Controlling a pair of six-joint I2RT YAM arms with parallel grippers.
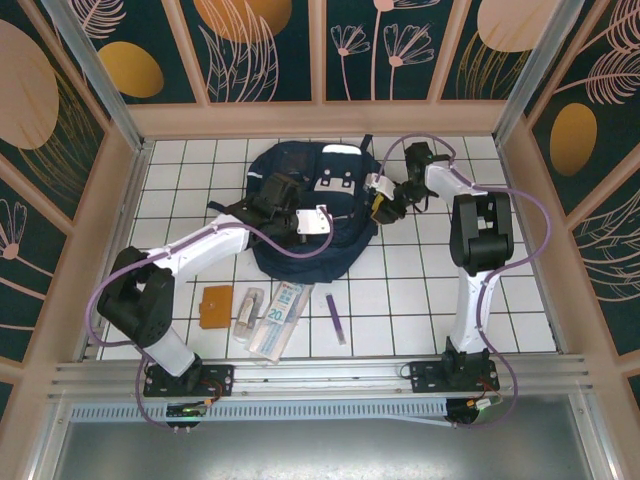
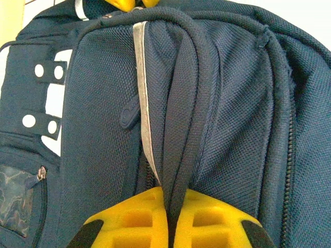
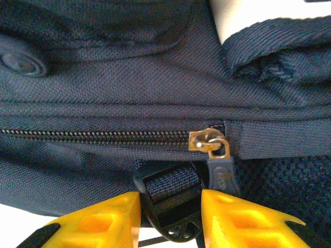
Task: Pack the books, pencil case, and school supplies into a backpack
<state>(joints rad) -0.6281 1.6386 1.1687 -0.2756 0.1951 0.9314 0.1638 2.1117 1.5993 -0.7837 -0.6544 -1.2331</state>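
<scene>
The navy backpack (image 1: pixel 318 232) lies flat at the table's middle back, its zipper (image 3: pixel 103 135) closed up to the brass slider (image 3: pixel 209 140). My left gripper (image 1: pixel 277 203) rests on its left half, shut on a raised fold of its navy fabric (image 2: pixel 178 129). My right gripper (image 1: pixel 381 205) is at the bag's right edge, jaws apart around a black strap buckle (image 3: pixel 168 199), with the zipper pull (image 3: pixel 221 175) beside the right finger. An orange-brown book (image 1: pixel 216 305), a greyish packet (image 1: pixel 247 312), a clear "20" pack (image 1: pixel 281 318) and a purple pen (image 1: pixel 336 319) lie in front. The pencil case is out of view.
White tiled table (image 1: pixel 420 290) with wooden walls on three sides. Both arm bases stand at the near edge. The loose items lie between the left arm's base and the bag. Bare tiles stretch right of the pen.
</scene>
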